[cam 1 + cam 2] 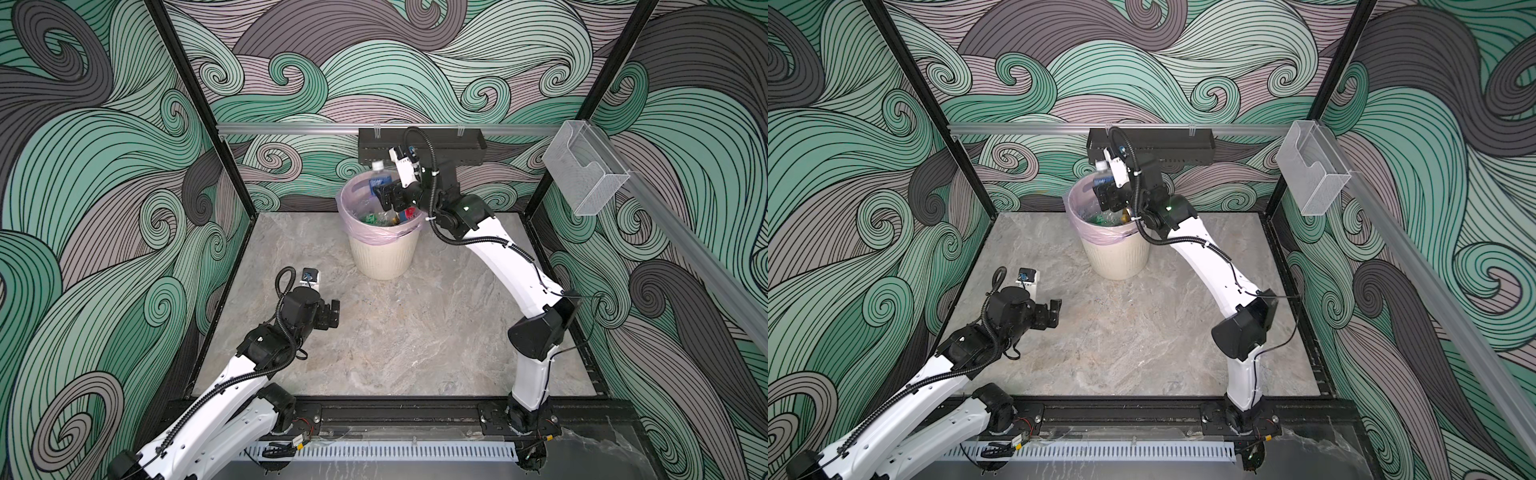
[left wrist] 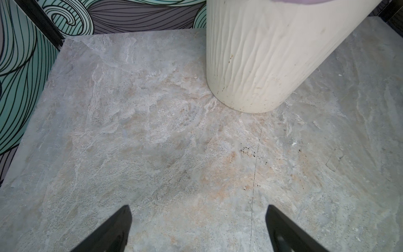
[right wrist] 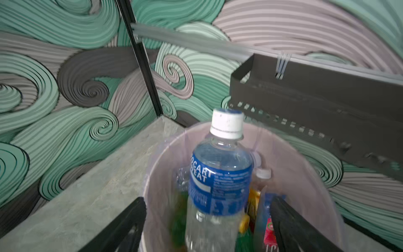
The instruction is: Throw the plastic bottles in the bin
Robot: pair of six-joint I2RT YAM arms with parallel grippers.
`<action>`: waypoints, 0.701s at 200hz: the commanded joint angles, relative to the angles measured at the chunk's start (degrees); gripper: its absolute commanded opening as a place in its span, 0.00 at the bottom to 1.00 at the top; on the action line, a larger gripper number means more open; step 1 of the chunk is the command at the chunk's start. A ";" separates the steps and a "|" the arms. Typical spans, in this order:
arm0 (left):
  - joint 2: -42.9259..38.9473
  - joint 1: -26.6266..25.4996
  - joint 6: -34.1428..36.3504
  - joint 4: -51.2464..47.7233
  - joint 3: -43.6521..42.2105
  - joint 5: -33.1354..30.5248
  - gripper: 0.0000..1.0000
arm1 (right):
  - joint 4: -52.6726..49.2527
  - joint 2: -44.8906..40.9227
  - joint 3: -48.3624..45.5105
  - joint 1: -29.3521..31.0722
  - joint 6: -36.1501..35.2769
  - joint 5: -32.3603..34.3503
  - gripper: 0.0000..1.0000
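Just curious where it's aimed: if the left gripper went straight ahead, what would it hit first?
Probably the table, short of the bin: the open left gripper tilts down at the stone in front of it. Depth is unclear.

**Item 1.** Clear bottle, white cap, upright in the mouth of the bin. Blue wrap label with white block capitals in two lines, readable as "OCARI" over "EAT". The leading letters turn away round the side. Below and beside them are several lines of small white print, too blurred to read.

**Item 2.** Red-labelled bottle, lower in the bin. Its pale lettering is cut off by the picture's edge and is illegible.

**Note.** In both top views the blue label is too small to read.
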 commanded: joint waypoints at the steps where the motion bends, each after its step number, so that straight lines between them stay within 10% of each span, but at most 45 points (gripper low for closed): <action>1: -1.00 0.36 0.41 -0.03 1.01 -0.79 0.98 | 0.00 -5.97 -6.99 0.23 -0.89 -1.26 0.95; 140: 10.02 2.02 3.93 10.55 1.63 -9.91 0.99 | 9.02 -37.46 -44.38 -5.40 -3.18 8.53 1.00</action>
